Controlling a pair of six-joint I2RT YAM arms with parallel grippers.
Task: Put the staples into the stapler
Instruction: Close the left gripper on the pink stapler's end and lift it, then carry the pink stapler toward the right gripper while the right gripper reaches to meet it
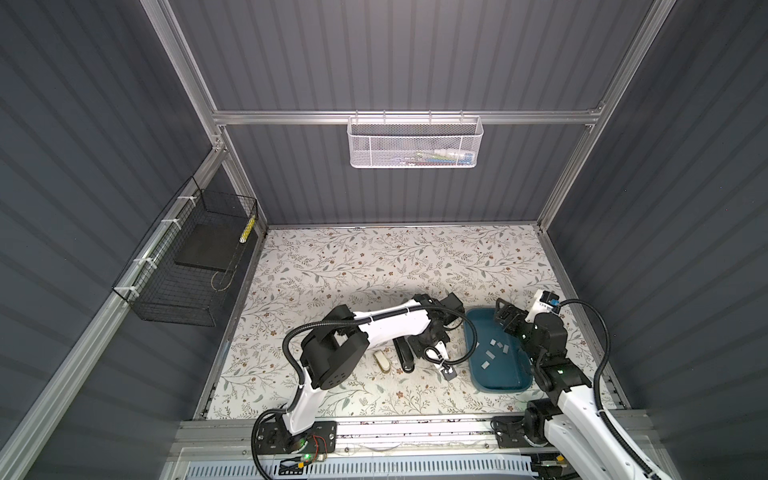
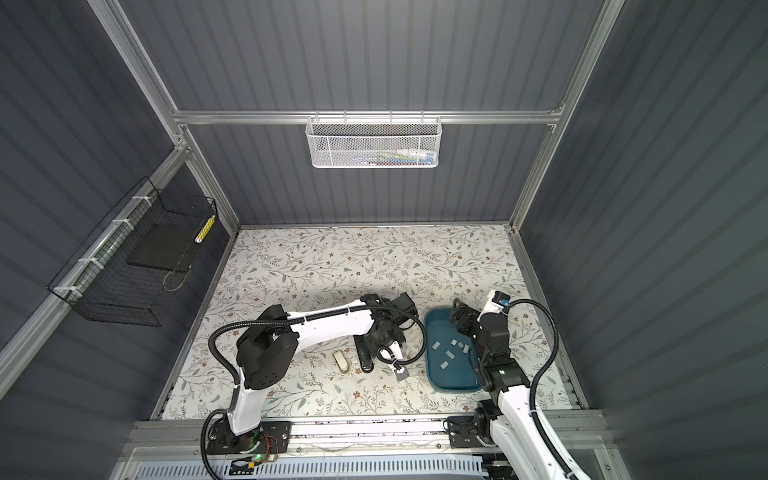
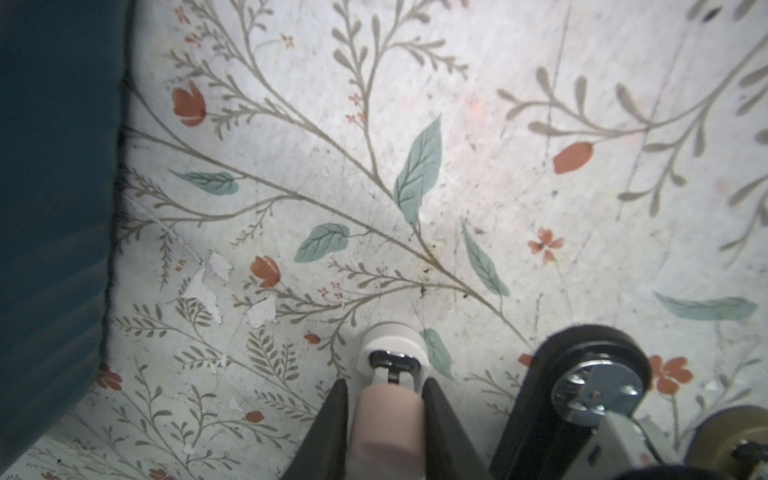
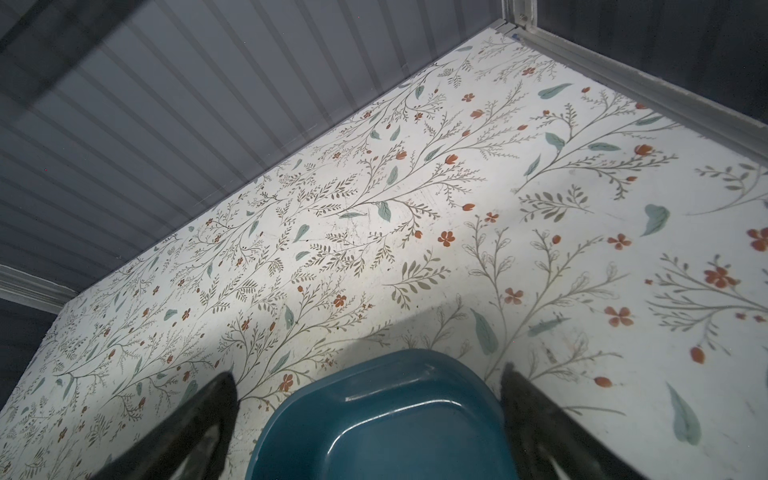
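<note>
Your left end effector (image 3: 384, 384) is clamped on a pink stapler (image 3: 390, 351), nose toward the table (image 3: 498, 187), with a black stapler (image 3: 598, 374) just beside it. Your right end effector (image 4: 370, 370) hangs wide open over the far end of the tray (image 4: 374, 419). The staples (image 1: 491, 355) lie scattered in that tray, on the near side of the right end effector and off to the right of the left one
</note>
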